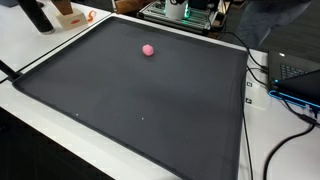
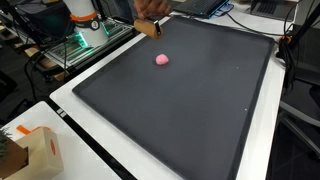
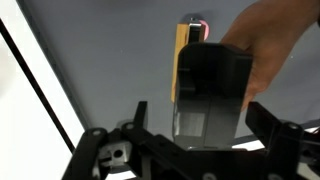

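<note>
Gripper: gripper [image 3: 200, 118] seen in the wrist view only, its jaws spread wide and gripping nothing.
Nearest thing: black block [image 3: 210, 85] with a wooden strip [image 3: 177, 60] along one side, lying between the jaws as the wrist view shows it. I cannot tell whether it touches either finger.
Hand: a person's hand [image 3: 275, 45] holds the block from its far side.
Surface: dark mat [image 1: 150, 110] on a white worktop [image 1: 50, 45].
Other item: pink ball [image 1: 148, 49] lies alone on the mat toward its far end, seen in both exterior views [image 2: 161, 59].
Periphery: cardboard box [image 2: 40, 150] sits off the mat's corner.
</note>
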Controlling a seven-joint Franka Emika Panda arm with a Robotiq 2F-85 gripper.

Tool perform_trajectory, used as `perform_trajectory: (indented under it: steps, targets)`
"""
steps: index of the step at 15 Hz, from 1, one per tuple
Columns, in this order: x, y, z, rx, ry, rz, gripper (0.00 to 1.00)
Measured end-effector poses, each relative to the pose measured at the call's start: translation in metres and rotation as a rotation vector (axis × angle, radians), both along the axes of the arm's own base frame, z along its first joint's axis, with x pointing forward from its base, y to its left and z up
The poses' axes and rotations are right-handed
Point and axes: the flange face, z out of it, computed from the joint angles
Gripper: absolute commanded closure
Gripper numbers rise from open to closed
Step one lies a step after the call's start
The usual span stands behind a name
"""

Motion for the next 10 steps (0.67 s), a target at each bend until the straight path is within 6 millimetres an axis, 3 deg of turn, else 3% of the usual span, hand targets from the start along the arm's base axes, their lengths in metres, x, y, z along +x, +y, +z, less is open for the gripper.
perform_trajectory:
  steps: [1,7,8,9,10]
  targets:
    - [0.0,0.0001,0.0,0.0,0.0,0.0,0.25]
    - [0.0011,0.0003,0.0013,-0.002,-0.012,0.001,0.73]
    - [0.0011,0.0008,0.0014,0.0,-0.012,0.001,0.77]
    - [0.0013,0.001,0.0018,0.0,-0.015,0.002,0.77]
    - [0.0013,0.0011,0.0018,0.0,-0.015,0.003,0.52]
